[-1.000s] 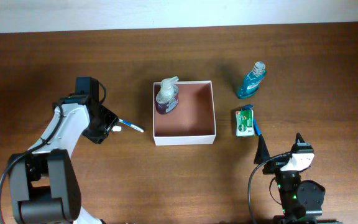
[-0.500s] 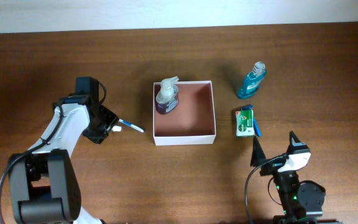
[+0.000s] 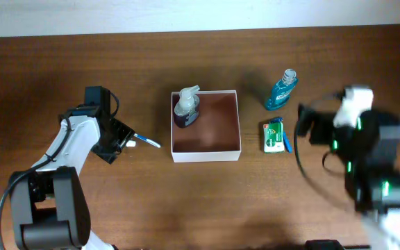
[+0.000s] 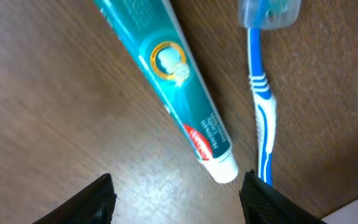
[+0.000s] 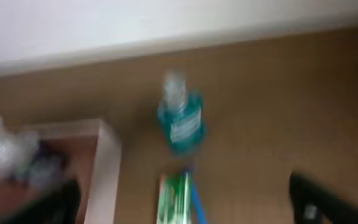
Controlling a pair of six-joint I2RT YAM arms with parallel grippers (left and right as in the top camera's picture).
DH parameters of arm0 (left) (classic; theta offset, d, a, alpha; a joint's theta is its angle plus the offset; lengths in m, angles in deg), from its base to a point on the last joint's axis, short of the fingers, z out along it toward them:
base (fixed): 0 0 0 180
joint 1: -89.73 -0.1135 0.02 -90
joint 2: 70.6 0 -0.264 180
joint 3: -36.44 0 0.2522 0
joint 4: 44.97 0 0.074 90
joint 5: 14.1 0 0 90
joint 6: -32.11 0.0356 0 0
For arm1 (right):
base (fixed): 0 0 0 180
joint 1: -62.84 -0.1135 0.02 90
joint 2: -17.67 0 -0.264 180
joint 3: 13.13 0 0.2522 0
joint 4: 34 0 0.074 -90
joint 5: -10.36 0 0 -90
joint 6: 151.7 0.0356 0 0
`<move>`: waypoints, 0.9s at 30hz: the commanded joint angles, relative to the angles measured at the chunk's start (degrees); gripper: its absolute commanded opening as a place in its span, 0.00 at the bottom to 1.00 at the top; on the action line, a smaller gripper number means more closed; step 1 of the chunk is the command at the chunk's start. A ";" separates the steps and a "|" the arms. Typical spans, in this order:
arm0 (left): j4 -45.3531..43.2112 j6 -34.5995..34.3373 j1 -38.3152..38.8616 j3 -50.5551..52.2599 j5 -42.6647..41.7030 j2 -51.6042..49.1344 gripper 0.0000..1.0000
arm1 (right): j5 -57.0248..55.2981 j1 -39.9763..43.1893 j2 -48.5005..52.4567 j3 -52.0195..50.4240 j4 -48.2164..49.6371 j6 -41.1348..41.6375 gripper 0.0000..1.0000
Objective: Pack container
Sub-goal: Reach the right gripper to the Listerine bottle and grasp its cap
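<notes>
Brown wood table (image 3: 47, 55). L gripper (image 4: 178, 183) part open, empty, over toothpaste tube (image 4: 166, 68) & blue toothbrush (image 4: 263, 118). R gripper (image 5: 180, 186) blurred, fingers well apart, holding nothing. Container (image 3: 207, 155) mid-table, pump bottle (image 3: 186, 107) in its far-left corner. Green box (image 3: 273, 137) just right of it; teal bottle (image 3: 281, 90) farther back.

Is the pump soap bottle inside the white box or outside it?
Inside. In the overhead view the soap bottle sits within the walls of the container, in its far left corner, on the reddish-brown floor.
</notes>
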 commanded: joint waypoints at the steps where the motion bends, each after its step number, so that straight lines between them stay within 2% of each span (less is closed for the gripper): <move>1: 1.31 -0.31 -0.13 0.28 -0.35 -0.37 0.70 | 0.37 -0.48 12.22 10.60 -4.13 0.33 0.99; 4: 1.62 -0.31 -0.13 0.28 -0.37 -0.37 0.72 | 0.52 -0.48 22.51 14.56 -3.54 0.33 0.99; 9: 1.62 -0.28 -0.11 0.28 -0.35 -0.37 0.73 | 1.81 -0.48 29.64 14.69 1.42 -0.22 0.99; 12: 1.57 -0.31 -0.13 0.28 -0.28 -0.37 0.73 | 7.02 -0.55 32.28 14.69 4.00 -4.15 0.99; 14: 1.46 -0.31 -0.13 0.28 -0.17 -0.37 0.74 | 6.82 -0.52 33.11 14.69 5.27 -4.81 0.99; 18: 1.38 -0.31 -0.13 0.28 -0.15 -0.37 0.74 | 6.80 -0.55 33.48 14.69 6.60 -12.13 1.00; 22: 1.14 -0.31 -0.13 0.28 -0.15 -0.37 0.74 | 6.82 -0.55 33.83 14.64 7.15 -14.71 0.91; 24: 1.14 -0.31 -0.11 0.28 -0.15 -0.37 0.75 | 6.82 -0.72 34.82 14.64 7.50 -14.69 0.68; 25: 1.16 -0.31 -0.13 0.28 -0.15 -0.37 0.75 | 6.80 -0.92 35.32 14.64 7.58 -14.69 0.64; 27: 1.16 -0.31 -0.13 0.28 -0.17 -0.37 0.79 | 6.80 -1.60 36.74 14.64 8.13 -14.71 0.64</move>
